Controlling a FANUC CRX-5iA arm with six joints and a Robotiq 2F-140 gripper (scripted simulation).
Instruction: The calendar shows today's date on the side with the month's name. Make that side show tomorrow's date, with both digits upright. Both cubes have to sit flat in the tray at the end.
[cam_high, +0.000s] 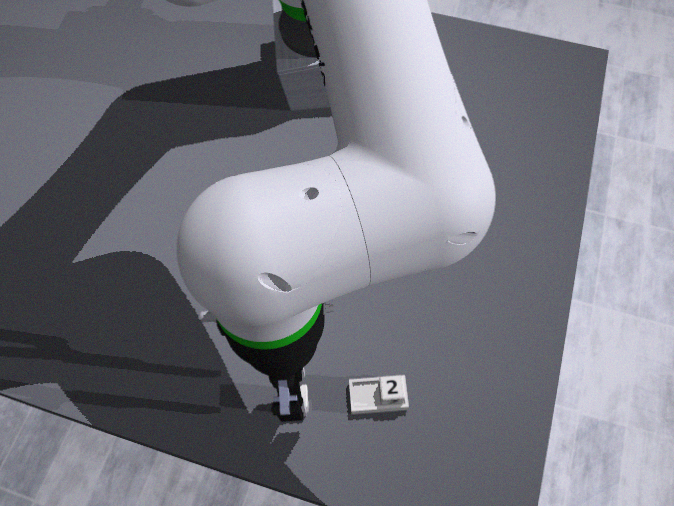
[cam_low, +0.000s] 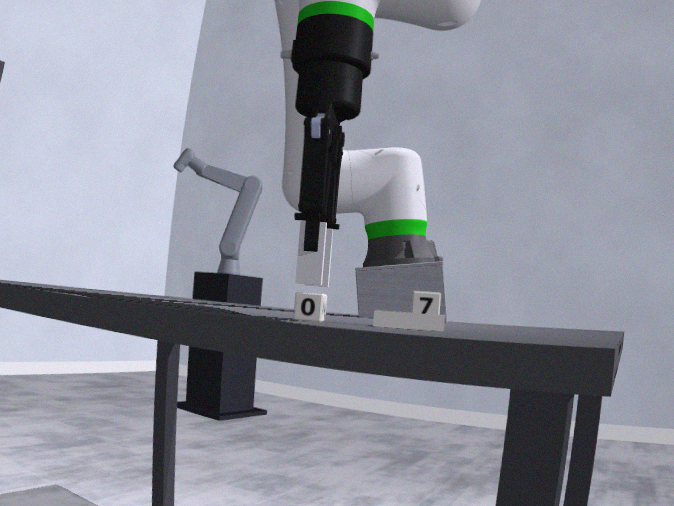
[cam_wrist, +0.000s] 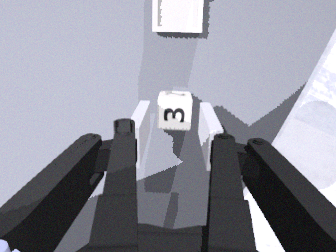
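Observation:
A white cube stands loose on the dark table, left of the tray. It shows 0 on its side in the exterior view and 3 on top in the wrist view. The white tray holds one cube in its right slot, with 2 on top and 7 on the front side. Its left slot is empty. My gripper points straight down over the loose cube. Its fingers are partly open and their tips hang just above the cube, one on each side of it. It holds nothing.
My arm's grey base block stands behind the tray. A small grey arm on a black pedestal stands beyond the table's far side. The table's front edge runs close to the cube and the tray.

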